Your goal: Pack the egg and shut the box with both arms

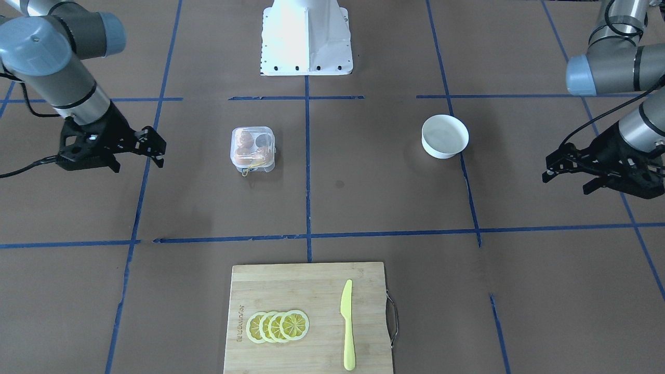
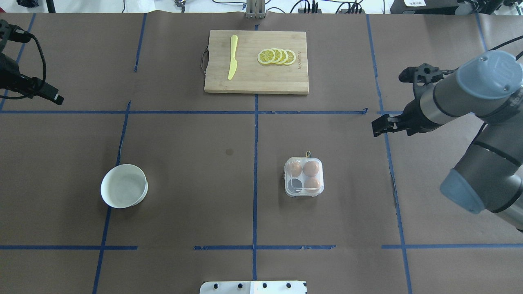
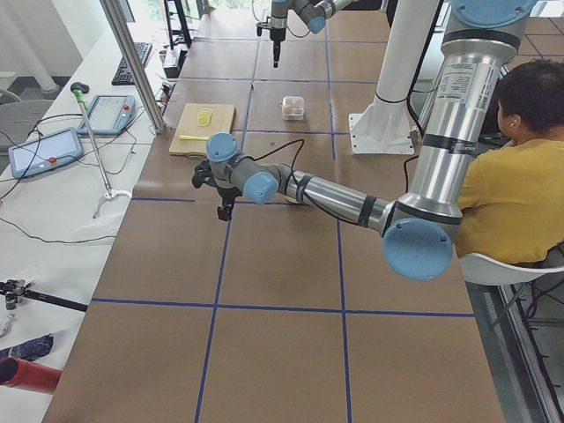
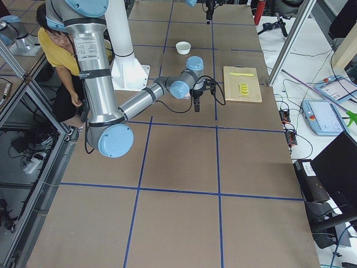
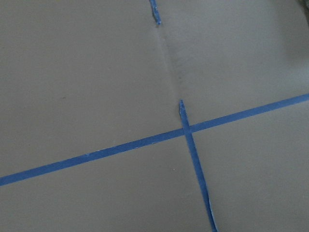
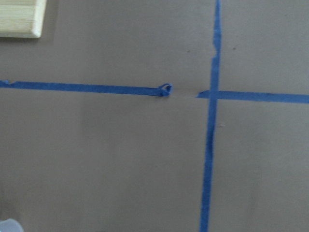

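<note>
On both wrist views, mostly brown table [image 5: 96, 72] and blue tape [image 6: 207, 145]. From the front, left arm [image 1: 613, 72] and right arm [image 1: 57, 67] out wide, left gripper [image 1: 566, 183] and right gripper [image 1: 136, 159] both spread apart and empty. Overhead, left gripper mostly cut off at the edge. Board [image 2: 253, 79] farthest out, bowl [image 2: 143, 192] on the left. Right of centre, box [image 2: 304, 177], lid seemingly down, well apart from both grippers. Only overhead, three separate eggs [image 2: 311, 168] inside; from the front, blurred through plastic. Impossible to tell the task's egg from the others.
</note>
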`<move>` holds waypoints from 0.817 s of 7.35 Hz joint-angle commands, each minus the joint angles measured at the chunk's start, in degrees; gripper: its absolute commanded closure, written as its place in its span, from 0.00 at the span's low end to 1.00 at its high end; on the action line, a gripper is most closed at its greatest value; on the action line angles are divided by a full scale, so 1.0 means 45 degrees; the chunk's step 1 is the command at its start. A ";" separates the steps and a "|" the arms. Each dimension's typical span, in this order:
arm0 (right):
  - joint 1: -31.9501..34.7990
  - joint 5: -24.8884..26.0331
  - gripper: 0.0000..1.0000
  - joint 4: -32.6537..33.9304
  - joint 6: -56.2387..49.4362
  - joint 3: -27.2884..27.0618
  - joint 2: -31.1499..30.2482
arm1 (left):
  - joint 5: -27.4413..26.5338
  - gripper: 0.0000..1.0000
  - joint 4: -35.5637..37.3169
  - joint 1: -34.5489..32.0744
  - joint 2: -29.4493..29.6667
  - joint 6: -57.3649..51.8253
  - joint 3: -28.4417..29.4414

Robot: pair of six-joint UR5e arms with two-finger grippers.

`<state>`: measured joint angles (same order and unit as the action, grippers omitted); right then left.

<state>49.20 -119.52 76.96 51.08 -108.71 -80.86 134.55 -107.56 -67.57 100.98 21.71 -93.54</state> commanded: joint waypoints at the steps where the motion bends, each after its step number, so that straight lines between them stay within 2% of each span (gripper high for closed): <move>1: 0.1754 -0.0857 0.00 0.0007 -0.2415 0.0618 -0.0682 | 0.0001 0.01 -0.0005 -0.1209 -0.0404 -0.1556 0.0492; 3: 0.3181 -0.1426 0.00 -0.0031 -0.4330 0.1848 -0.0645 | 0.0001 0.01 -0.0044 -0.2052 -0.1457 -0.2906 0.0396; 4: 0.3884 -0.1815 0.00 -0.0032 -0.4726 0.2627 -0.0567 | -0.0018 0.01 -0.0875 -0.2210 -0.2371 -0.2969 0.0318; 5: 0.4471 -0.2341 0.00 -0.0090 -0.4962 0.3389 -0.0489 | -0.0018 0.01 -0.2721 -0.2212 -0.3289 -0.2815 0.0336; 6: 0.4844 -0.2384 0.00 -0.0090 -0.6067 0.3861 -0.0488 | -0.0057 0.01 -0.3822 -0.2192 -0.3995 -0.2833 0.0414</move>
<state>68.25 -129.03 76.64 28.43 -94.70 -83.22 134.44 -117.83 -77.30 87.41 9.00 -91.89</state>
